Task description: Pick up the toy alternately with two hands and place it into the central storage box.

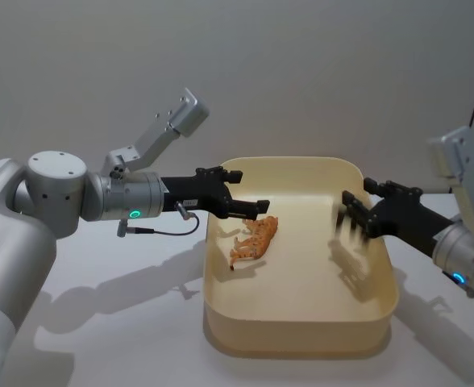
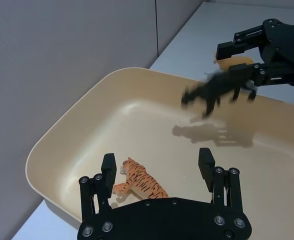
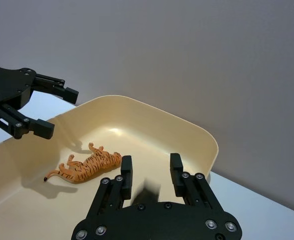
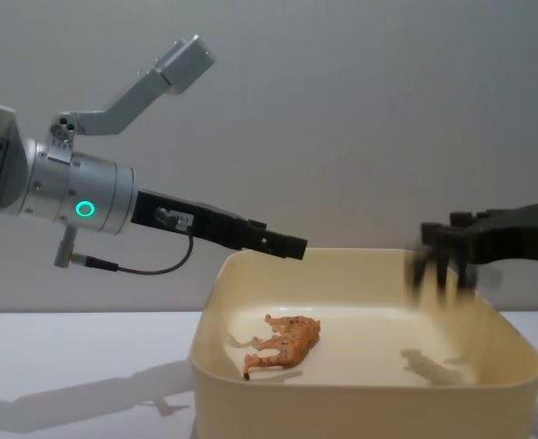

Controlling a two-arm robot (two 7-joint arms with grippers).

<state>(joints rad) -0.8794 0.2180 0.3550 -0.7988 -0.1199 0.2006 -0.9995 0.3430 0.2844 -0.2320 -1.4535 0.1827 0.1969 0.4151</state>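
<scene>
Lying in storage box (image 1: 297, 339): orange tiger (image 1: 255, 239); left gripper (image 2: 157, 157) wide above it; right gripper (image 3: 151, 160) wide, blurred dark toy (image 2: 214, 92) below.

Orange tiger (image 1: 255, 239), black stripes — plain cream-yellow tub (image 1: 293, 334).

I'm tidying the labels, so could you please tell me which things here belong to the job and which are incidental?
Job: cream tub; tiger toy lying in it; dark toy just below the open right gripper; open left gripper.
Incidental: white table; grey wall.
</scene>
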